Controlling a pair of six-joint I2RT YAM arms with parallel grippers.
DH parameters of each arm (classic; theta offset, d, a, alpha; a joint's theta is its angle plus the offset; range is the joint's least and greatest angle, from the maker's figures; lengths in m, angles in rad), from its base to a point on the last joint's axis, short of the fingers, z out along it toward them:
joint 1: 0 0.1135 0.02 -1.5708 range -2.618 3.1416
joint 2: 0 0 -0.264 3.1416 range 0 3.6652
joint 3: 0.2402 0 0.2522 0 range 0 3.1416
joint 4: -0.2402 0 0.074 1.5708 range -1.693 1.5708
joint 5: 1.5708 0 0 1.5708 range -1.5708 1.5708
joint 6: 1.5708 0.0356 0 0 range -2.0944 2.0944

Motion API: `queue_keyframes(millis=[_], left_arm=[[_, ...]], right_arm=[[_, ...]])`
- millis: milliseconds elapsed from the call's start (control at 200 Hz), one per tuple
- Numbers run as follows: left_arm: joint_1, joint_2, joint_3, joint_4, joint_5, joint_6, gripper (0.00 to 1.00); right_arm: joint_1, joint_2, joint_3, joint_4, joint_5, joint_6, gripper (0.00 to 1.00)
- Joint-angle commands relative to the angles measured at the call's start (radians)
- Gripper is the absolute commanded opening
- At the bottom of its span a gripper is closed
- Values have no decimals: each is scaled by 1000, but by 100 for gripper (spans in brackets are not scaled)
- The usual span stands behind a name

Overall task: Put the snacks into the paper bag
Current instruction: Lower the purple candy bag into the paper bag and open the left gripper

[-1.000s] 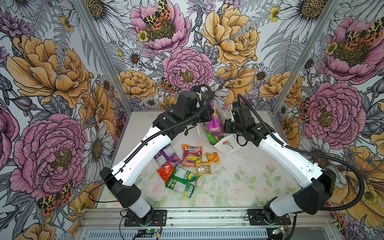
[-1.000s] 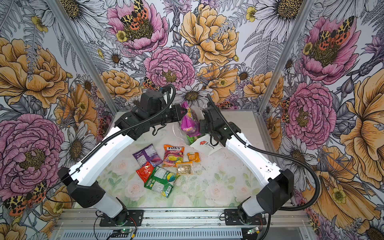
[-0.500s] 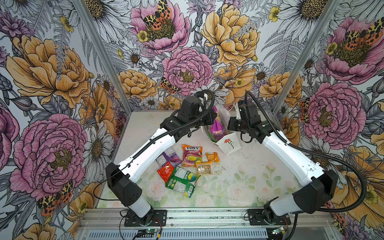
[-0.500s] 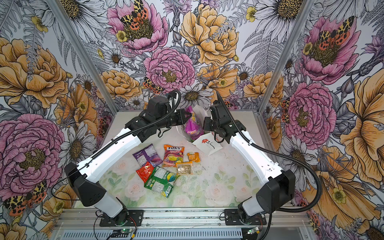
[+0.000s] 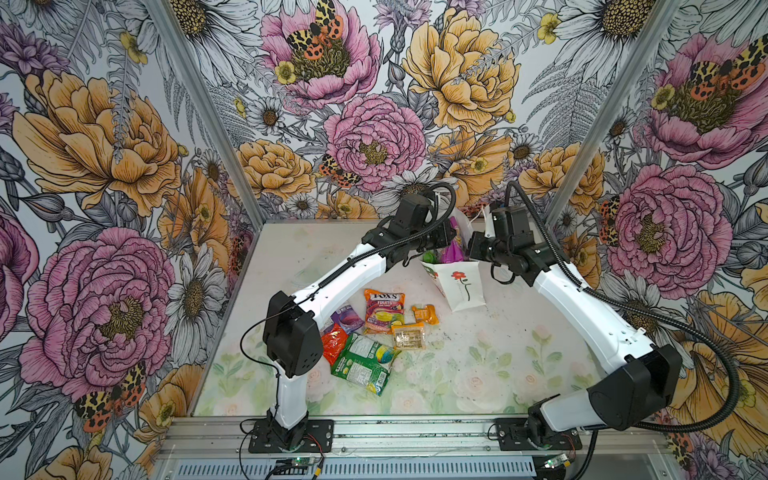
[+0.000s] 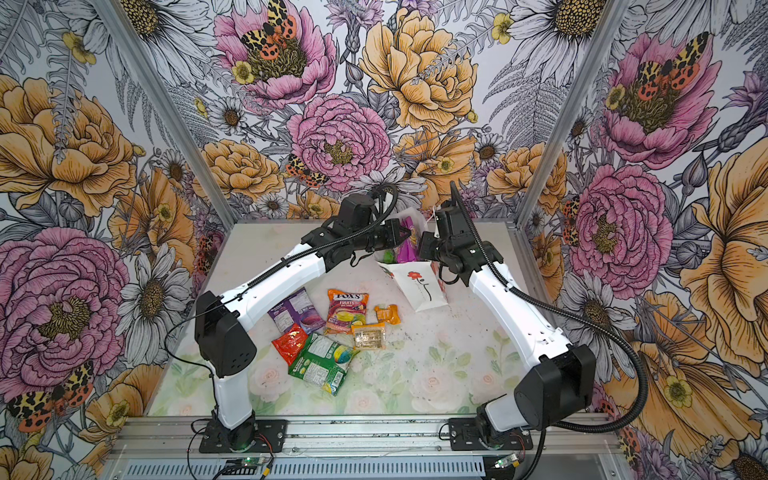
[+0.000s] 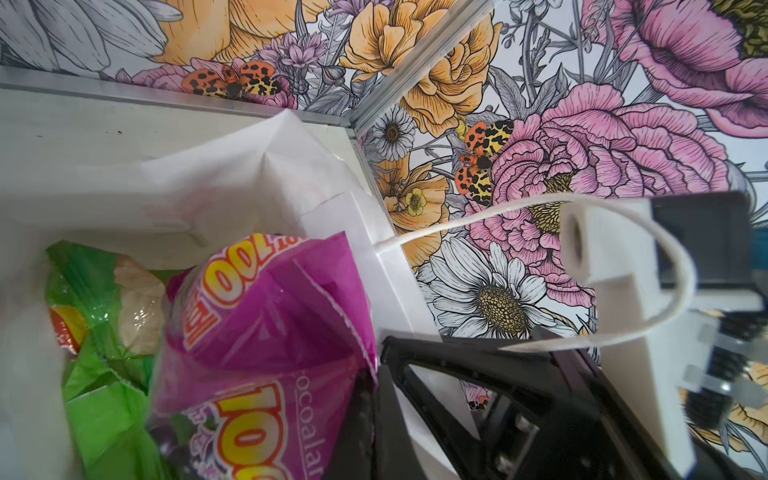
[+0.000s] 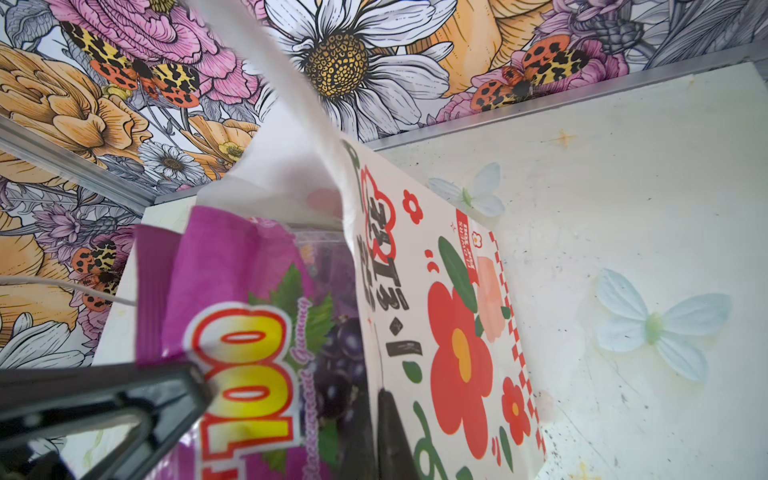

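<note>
Now, left jaws: shut tight on the purple packet (image 5: pixel 454 249), gripping it by one edge.
Right jaws: shut on the top edge of the paper bag (image 5: pixel 462 286), on the side with the green and red print.
Purple packet: between the two sets of jaws, with its low end down in the mouth of the bag and its top end sticking out.
Paper bag: stands on the table (image 5: pixel 478 374) right under both sets of jaws, mouth up, with a red flower drawn on its white front.
Inside the bag: a green packet (image 7: pixel 104 386) sits beside the purple one, on the side away from the right jaws.
String handle (image 7: pixel 457 218): white, curls out from the bag rim and round a white part next to the right jaws.
Snacks on the table: well apart from both sets of jaws, in a close bunch, a bit nearer the left jaws.
In the bunch: an orange Fox's packet (image 5: pixel 383 309), a second purple packet (image 6: pixel 296 312), a red packet (image 5: pixel 334 343), a big green packet (image 5: pixel 365 361), a small orange packet (image 5: pixel 426 313) and a small yellow packet (image 5: pixel 409 336).
Touching: the red packet and the big green packet.
</note>
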Motion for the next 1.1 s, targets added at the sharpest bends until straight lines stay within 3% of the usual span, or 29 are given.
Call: queue_keyframes(millis=[0, 175, 545, 1001, 1096], left_arm=[[-20, 2, 80, 40, 33, 9, 0], [-26, 86, 195, -98, 13, 36, 0], [-42, 327, 613, -520, -59, 77, 0], [-51, 401, 710, -539, -61, 81, 0], [-52, 397, 723, -539, -59, 85, 5]], right_arm=[[-23, -33, -31, 22, -28, 12, 0], [-70, -50, -64, 24, -35, 26, 0], [-87, -58, -78, 27, -8, 15, 0], [-86, -71, -109, 33, 1, 16, 0], [-87, -74, -110, 33, 1, 17, 0]])
